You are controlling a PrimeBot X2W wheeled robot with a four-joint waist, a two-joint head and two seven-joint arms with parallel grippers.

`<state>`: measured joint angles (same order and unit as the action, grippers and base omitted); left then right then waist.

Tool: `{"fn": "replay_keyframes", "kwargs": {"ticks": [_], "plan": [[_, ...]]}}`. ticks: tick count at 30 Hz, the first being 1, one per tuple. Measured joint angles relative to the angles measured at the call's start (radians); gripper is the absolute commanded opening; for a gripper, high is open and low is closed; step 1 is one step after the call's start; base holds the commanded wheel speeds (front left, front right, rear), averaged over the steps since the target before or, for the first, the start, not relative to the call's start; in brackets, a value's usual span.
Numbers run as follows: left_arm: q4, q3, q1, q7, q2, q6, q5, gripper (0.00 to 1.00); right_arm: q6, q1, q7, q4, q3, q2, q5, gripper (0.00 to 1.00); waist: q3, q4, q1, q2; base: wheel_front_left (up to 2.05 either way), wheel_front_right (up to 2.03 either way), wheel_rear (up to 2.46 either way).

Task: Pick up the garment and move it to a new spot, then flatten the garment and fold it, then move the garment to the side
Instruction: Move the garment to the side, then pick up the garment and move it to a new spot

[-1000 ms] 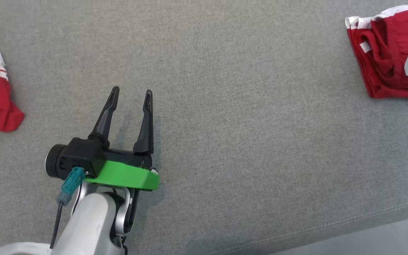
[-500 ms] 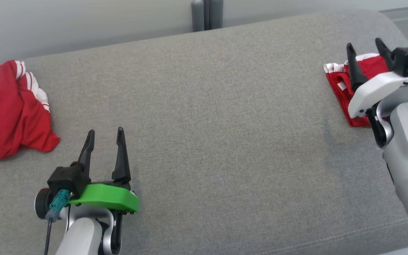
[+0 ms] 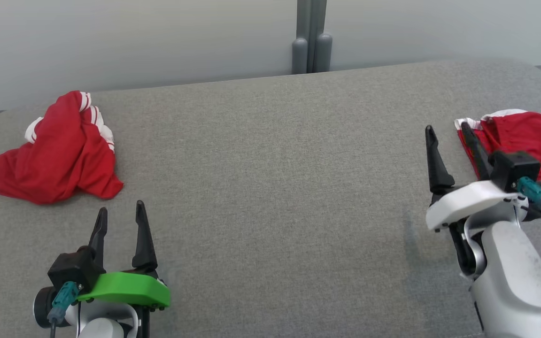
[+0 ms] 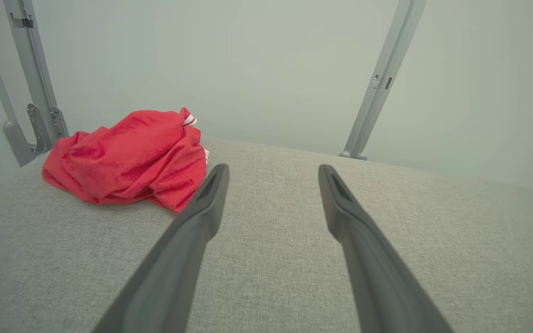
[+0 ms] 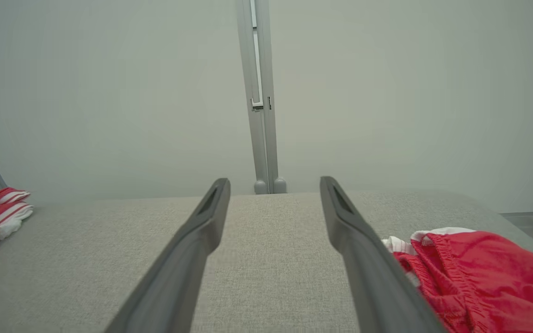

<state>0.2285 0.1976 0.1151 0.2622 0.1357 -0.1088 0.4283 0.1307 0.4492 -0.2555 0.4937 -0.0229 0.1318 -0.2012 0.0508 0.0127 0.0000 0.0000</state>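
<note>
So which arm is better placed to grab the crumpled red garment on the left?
Left. The left gripper, open, sits just short of the crumpled red garment, with bare cushion between them. The right gripper, also open, is across the cushion beside the other red garment.

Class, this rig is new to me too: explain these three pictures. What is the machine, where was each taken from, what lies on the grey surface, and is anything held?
It is a wheeled robot with two arms, each ending in a two-fingered hand. The wide picture comes from a camera on its head, looking down: left hand at lower left, right hand at the right. The other two come from wrist cameras, each looking along that hand's own fingers. On the grey padded surface lie a crumpled red garment at the left and a second red garment at the right, near the right hand. Both hands are open, holding nothing.
</note>
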Motion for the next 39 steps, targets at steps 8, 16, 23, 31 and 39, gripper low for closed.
{"fn": "replay_keyframes", "kwargs": {"ticks": [8, 16, 23, 31, 39], "plan": [[-0.025, -0.031, -0.044, 0.0, -0.024, 0.018, -0.03, 1.0, 0.0, -0.217, 0.036, -0.235, 0.052, -0.076, 0.062, 1.0, -0.007, 0.036, 0.0, 0.0, 0.0, 0.0, 0.0], [-0.016, -0.028, -0.06, 0.0, -0.04, 0.038, -0.052, 1.0, 0.0, -0.328, 0.045, -0.36, 0.026, -0.082, 0.051, 1.0, -0.008, 0.046, 0.0, 0.0, 0.0, 0.0, 0.0], [-0.007, -0.024, -0.084, 0.0, -0.051, 0.044, -0.069, 1.0, 0.0, -0.396, 0.033, -0.389, 0.009, -0.082, 0.026, 1.0, -0.019, 0.041, 0.0, 0.0, 0.0, 0.0, 0.0], [-0.007, -0.034, -0.098, 0.0, -0.056, 0.046, -0.079, 1.0, 0.0, -0.423, 0.032, -0.378, -0.003, -0.083, 0.018, 1.0, -0.039, 0.041, 0.0, 0.0, 0.0, 0.0, 0.0], [-0.011, -0.039, -0.106, 0.0, -0.058, 0.049, -0.088, 1.0, 0.0, -0.428, 0.034, -0.376, 0.004, -0.083, 0.012, 1.0, -0.052, 0.045, 0.0, 0.0, 0.0, 0.0, 0.0]]}}
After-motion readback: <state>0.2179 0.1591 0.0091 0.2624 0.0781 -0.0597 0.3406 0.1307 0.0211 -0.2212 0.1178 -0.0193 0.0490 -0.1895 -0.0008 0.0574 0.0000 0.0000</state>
